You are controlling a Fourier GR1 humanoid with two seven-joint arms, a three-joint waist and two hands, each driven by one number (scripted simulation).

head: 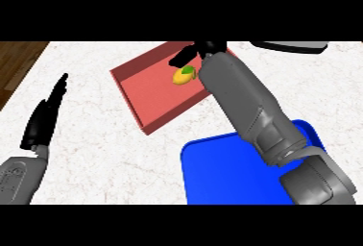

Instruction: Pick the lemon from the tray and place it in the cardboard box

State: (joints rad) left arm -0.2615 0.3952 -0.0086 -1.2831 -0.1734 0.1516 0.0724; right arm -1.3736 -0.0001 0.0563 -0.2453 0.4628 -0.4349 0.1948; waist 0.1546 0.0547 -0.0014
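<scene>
Bright, even light, no glare, barely any shadows on the pale counter (106, 144), edges undistorted

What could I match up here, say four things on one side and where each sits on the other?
Things:
1. lemon
2. red cardboard box
3. left hand
4. blue container

Places:
A. at the view's left side, fingers straight, over bare counter
B. lower right, partly under the right forearm
C. in the cardboard box, just beside the right hand
D. upper middle of the white counter, set at an angle

Pairs: 1-C, 2-D, 3-A, 4-B
</scene>
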